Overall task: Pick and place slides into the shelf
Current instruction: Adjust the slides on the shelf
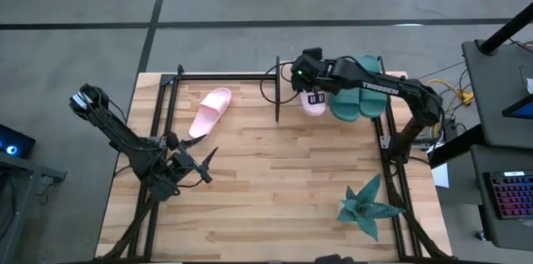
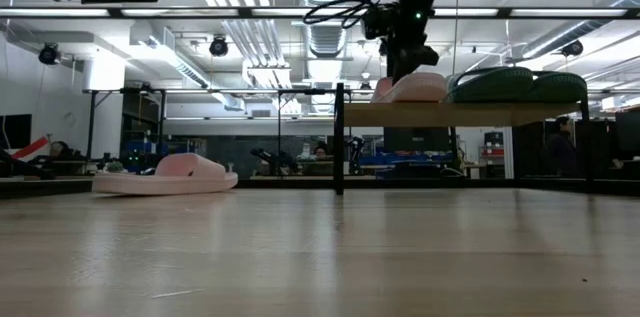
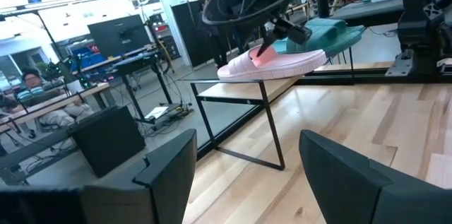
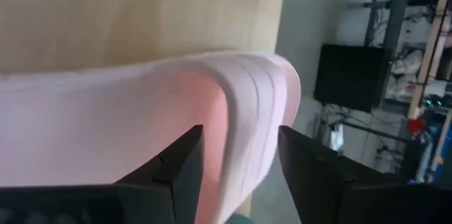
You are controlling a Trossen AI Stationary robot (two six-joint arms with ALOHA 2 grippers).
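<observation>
Right claw (image 1: 316,97) over shelf (image 2: 400,114), fingers straddling strap of pink slide (image 2: 412,88) resting there beside teal pair (image 2: 515,84); grip closing. Best: close on strap, shift slide. Left claw (image 1: 206,166) idle, wide open, empty, well off shelf.

The right arm reaches over the shelf (image 1: 350,104) from its far right side, elbow bent, wrist slanting down over the shelf's left end. The right gripper (image 1: 316,97) has its 2 fingers (image 4: 176,164) set astride the strap of the pink slide (image 4: 141,125) lying there, one inside the strap, one outside. The left arm is held high, well apart from the shelf, toward the near left of the counter (image 1: 275,181). The left gripper (image 1: 202,164) points toward the shelf with its 2 fingers spread wide, holding nothing.
</observation>
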